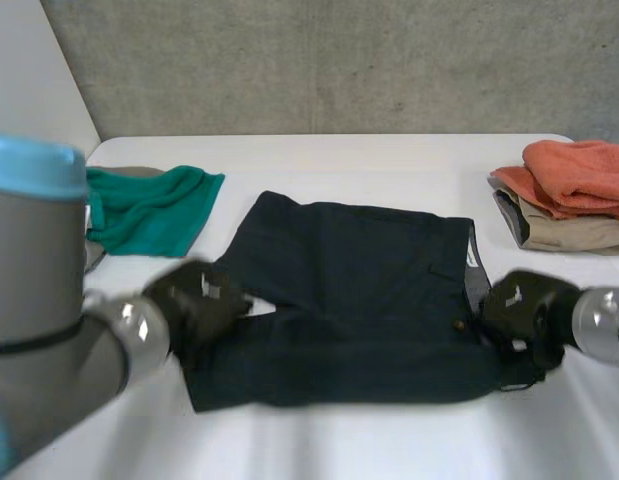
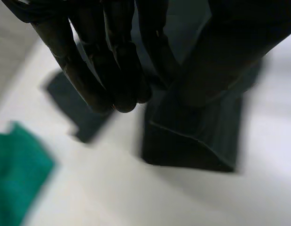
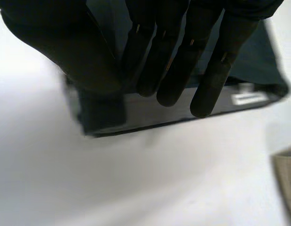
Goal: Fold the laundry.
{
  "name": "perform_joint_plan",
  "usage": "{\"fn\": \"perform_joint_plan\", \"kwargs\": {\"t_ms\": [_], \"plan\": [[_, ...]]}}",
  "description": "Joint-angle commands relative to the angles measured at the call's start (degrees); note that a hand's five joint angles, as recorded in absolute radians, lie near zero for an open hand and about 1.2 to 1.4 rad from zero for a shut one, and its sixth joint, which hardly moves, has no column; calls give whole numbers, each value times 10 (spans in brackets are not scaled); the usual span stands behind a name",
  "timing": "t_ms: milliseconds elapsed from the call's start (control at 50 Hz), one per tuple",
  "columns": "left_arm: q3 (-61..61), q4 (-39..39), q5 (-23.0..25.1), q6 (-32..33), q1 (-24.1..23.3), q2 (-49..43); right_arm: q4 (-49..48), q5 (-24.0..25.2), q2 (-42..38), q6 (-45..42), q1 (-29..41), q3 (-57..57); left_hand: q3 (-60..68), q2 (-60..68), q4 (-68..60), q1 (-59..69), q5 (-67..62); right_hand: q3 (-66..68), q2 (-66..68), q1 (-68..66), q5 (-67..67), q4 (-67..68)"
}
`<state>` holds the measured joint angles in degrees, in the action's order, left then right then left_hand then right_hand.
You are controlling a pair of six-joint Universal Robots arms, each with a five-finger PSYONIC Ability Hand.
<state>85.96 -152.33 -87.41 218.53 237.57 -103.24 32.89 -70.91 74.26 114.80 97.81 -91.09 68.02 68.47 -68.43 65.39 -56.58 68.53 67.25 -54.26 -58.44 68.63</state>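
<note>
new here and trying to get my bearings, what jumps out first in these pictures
Dark shorts lie spread in the middle of the white table, the left hand holding a leg end, the right hand the waistband. A green cloth lies at the far left; a folded pile topped by an orange towel sits far right.

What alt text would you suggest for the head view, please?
Dark shorts lie on a table, left hand at the leg hems, right hand at the waistband. Green cloth at left, folded orange and tan laundry at right.
</note>
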Motion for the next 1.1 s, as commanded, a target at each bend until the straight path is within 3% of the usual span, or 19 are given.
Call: {"fn": "perform_joint_plan", "kwargs": {"t_ms": [20, 160, 280, 360, 440, 500, 520, 620, 800, 880, 1100], "plan": [[-206, -165, -65, -9, -3, -155, -170, -26, -99, 206, 41, 123, 120, 115, -116, 146, -134, 115, 128, -257, -116, 114], [-431, -270, -74, -6, -3, -335, -376, -79, -195, 277, 74, 202, 120, 115, -116, 146, -134, 115, 128, -257, -116, 114], [-618, -284, -123, 6, 1, -476, -529, -143, -285, 277, 91, 267, 120, 115, -116, 146, -134, 115, 128, -257, -116, 114], [-696, -282, -129, 14, 3, -528, -578, -166, -337, 276, 92, 313, 120, 115, -116, 146, -134, 115, 128, -257, -116, 114], [-711, -268, -114, 17, -4, -547, -541, -180, -358, 283, 92, 348, 120, 115, -116, 146, -134, 66, 79, -209, -67, 65], [-687, -266, -89, 19, -10, -537, -488, -181, -349, 316, 90, 376, 120, 115, -116, 146, -134, -320, -307, 177, 319, -321], [-679, -269, -82, 20, -11, -534, -476, -180, -344, 329, 89, 383, 120, 115, -116, 146, -134, -338, -325, 195, 337, -339], [-647, -309, -51, 23, -13, -520, -380, -152, -306, 386, 76, 432, 120, 115, -116, 146, -134, -363, -350, 220, 362, -364], [-673, -322, -57, 36, -2, -546, -288, -104, -272, 406, 70, 428, 120, 115, -116, 146, -134, -395, -382, 252, 394, -396], [-672, -310, -67, 32, 1, -543, -281, -85, -298, 423, 69, 433, 120, 115, -116, 146, -134, -397, -384, 254, 396, -398], [-636, -315, -67, 11, -6, -507, -201, -67, -466, 517, 67, 599, 120, 115, -116, 146, -134, -397, -384, 254, 396, -398]]}}
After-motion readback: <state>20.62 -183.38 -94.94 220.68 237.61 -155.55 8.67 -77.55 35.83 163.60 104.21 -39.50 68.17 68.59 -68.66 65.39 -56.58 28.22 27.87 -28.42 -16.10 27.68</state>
